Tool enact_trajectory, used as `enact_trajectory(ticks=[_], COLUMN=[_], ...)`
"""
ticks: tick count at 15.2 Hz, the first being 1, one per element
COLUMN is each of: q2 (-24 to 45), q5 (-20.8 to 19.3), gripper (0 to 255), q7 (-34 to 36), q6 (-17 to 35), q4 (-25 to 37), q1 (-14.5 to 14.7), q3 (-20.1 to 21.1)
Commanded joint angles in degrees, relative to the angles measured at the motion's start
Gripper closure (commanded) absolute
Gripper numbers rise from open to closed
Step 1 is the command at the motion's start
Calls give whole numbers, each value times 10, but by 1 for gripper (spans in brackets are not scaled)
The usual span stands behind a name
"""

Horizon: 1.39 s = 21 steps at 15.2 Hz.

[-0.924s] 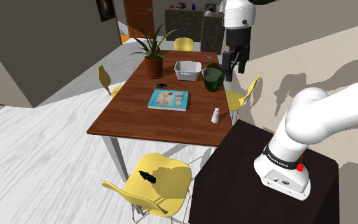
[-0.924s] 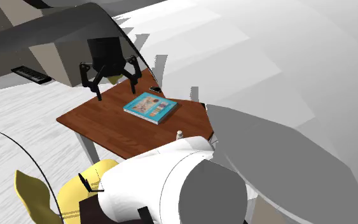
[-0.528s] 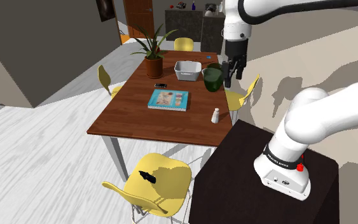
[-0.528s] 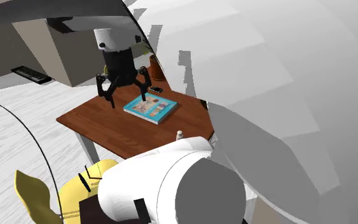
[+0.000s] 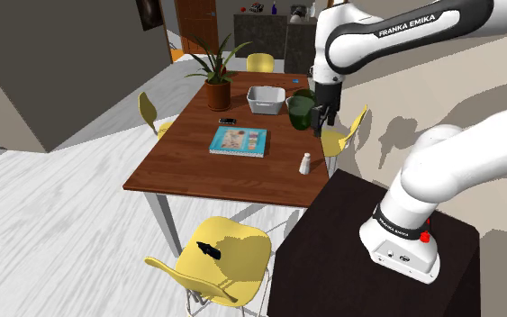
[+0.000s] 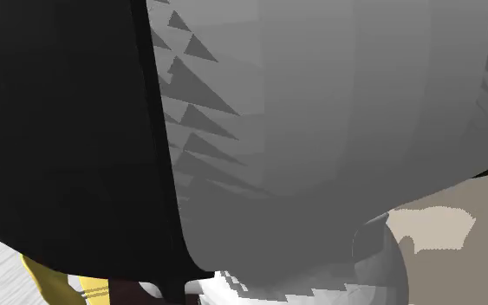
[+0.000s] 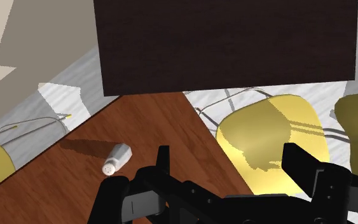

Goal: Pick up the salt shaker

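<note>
Dining room with a brown wooden surface (image 5: 179,167) ringed by yellow chairs; the dark stand (image 5: 323,270) abuts its near corner. The salt shaker (image 5: 305,163) stands upright near the surface's edge toward the stand, well apart from the book (image 5: 239,140) at mid-surface. The tool (image 5: 323,117) hangs above the edge at the shoulder view's right, beside a green pot (image 5: 302,110). In the wrist view the tool (image 7: 229,156) has its fingers (image 7: 163,159) spread wide, gripping nothing, and the salt shaker (image 7: 117,158) lies outside them, beside one finger. Handling, as judged: a small, light, rigid white body, probably smooth and thus slippery, on a narrow base that a sideways nudge could topple; best pinched across mid-body, below the perforated cap. Its material cannot be told. Large grey and black forms (image 6: 320,104), probably the arm itself, stand close before the second exterior view's lens and screen the scene behind. A small dark item (image 5: 228,121) beyond the book is too small to identify.
</note>
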Motion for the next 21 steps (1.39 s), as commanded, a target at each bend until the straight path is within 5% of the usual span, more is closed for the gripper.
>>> enact_trajectory(ticks=[1, 13, 21], q2=[23, 279, 490], q5=[-16, -64, 27], gripper=[0, 0, 0], q7=[-18, -124, -253], q6=[48, 340, 494], q4=[-17, -11, 70], q1=[-9, -43, -59], q3=[-16, -111, -133])
